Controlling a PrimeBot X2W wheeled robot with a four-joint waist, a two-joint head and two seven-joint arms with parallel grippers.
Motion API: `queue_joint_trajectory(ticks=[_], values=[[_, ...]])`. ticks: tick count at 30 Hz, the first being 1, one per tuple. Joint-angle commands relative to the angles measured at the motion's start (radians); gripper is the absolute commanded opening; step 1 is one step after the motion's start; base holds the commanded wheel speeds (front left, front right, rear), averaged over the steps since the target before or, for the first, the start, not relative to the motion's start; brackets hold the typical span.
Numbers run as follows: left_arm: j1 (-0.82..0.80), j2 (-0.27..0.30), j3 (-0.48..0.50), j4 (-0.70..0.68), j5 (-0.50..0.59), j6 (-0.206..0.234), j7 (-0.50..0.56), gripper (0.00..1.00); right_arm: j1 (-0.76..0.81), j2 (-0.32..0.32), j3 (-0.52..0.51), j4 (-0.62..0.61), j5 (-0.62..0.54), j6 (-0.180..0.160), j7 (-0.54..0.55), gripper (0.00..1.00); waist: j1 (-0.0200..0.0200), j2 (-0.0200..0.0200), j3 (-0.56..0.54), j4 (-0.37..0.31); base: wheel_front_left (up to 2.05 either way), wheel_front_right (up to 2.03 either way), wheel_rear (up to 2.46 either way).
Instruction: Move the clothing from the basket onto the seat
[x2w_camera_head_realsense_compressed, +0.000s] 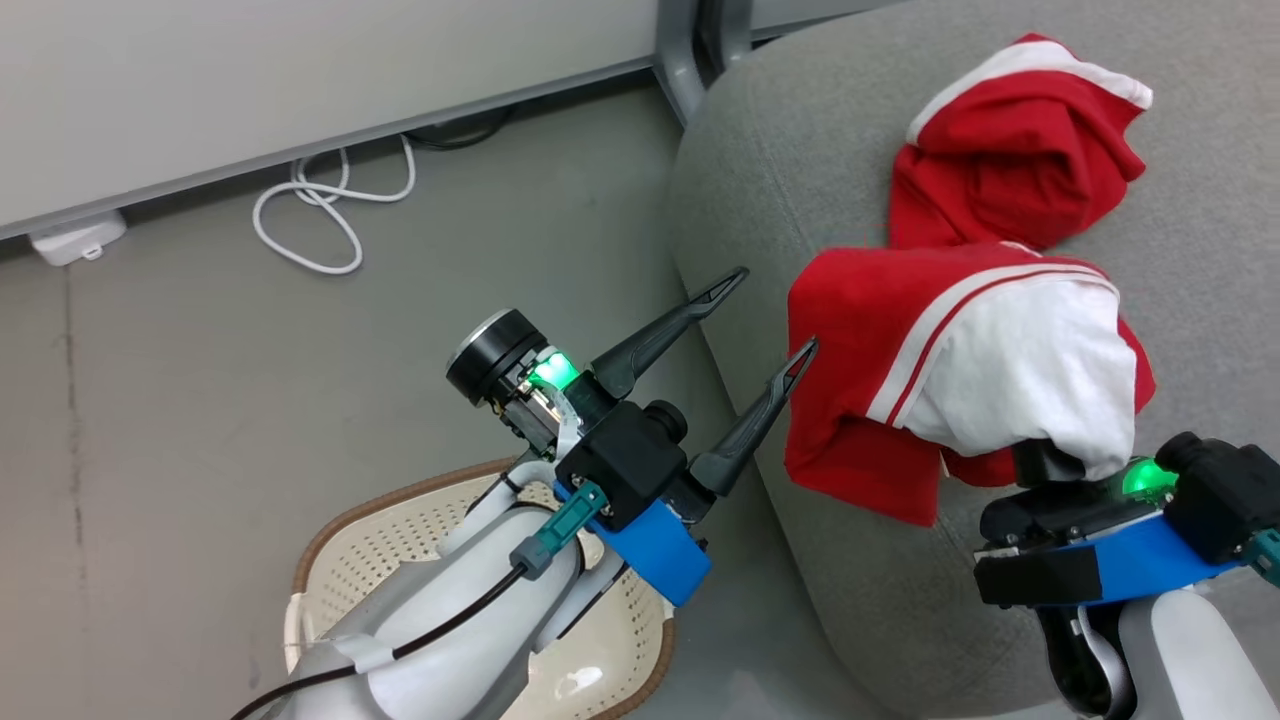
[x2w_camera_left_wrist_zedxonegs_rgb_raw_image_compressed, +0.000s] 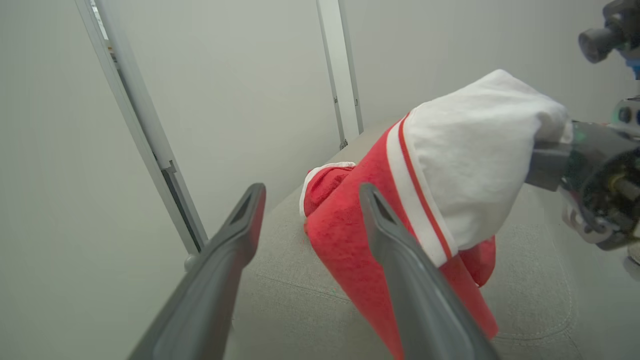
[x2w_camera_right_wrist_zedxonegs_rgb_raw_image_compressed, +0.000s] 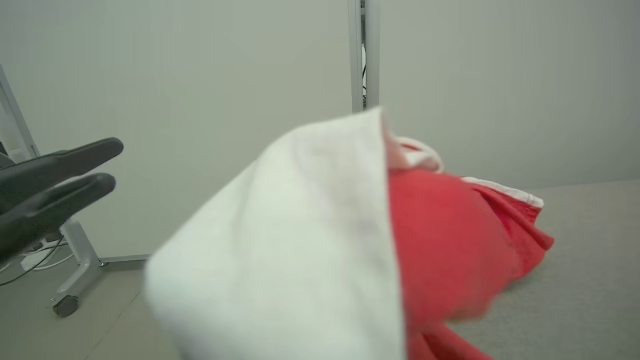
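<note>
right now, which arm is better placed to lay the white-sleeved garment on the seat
Right. The right gripper grips the white-sleeved garment over the seat; the left gripper hangs open and empty by the seat's edge.

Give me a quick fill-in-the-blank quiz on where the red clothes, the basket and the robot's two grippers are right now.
The right gripper holds up a red fabric garment with a white sleeve over the light-grey upholstered ___.
The left gripper's long dark fingers are ___ and hold nothing.
A second crumpled red garment with white trim lies on the seat, ___ from the robot than the held one.
The cream perforated plastic basket with a brown rim stands on the ___.
Missing words: seat, open, farther, floor.
</note>
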Motion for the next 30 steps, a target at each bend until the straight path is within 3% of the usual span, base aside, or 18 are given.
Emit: queue_joint_trajectory(ticks=[1, 8, 15, 22, 30], values=[[-0.008, 0.01, -0.004, -0.005, 0.008, -0.003, 0.004, 1.0, 0.011, 0.009, -0.011, -0.009, -0.005, 0.0, 0.0, 0.0, 0.0, 0.0, 0.006, -0.019, 0.0, 0.0, 0.0], [0.0, 0.024, -0.023, -0.006, 0.012, -0.007, 0.012, 1.0, 0.038, 0.033, -0.067, -0.025, -0.013, 0.0, -0.001, 0.0, 0.0, 0.0, 0.034, -0.094, 0.0, 0.0, 0.0], [0.014, 0.035, -0.035, -0.005, 0.009, -0.001, 0.011, 1.0, 0.052, 0.048, -0.103, -0.041, -0.018, 0.0, -0.001, 0.0, 0.0, 0.0, 0.04, -0.126, 0.0, 0.0, 0.0], [0.004, 0.046, -0.024, -0.007, 0.001, 0.008, 0.005, 1.0, -0.024, 0.037, -0.143, -0.065, -0.035, 0.0, -0.001, 0.0, 0.0, 0.0, 0.043, -0.113, 0.0, 0.0, 0.0], [-0.033, 0.051, -0.019, -0.022, 0.01, 0.016, 0.004, 1.0, -0.24, -0.019, -0.239, -0.062, -0.061, 0.0, -0.001, 0.0, 0.0, 0.0, 0.097, -0.061, 0.0, 0.0, 0.0]])
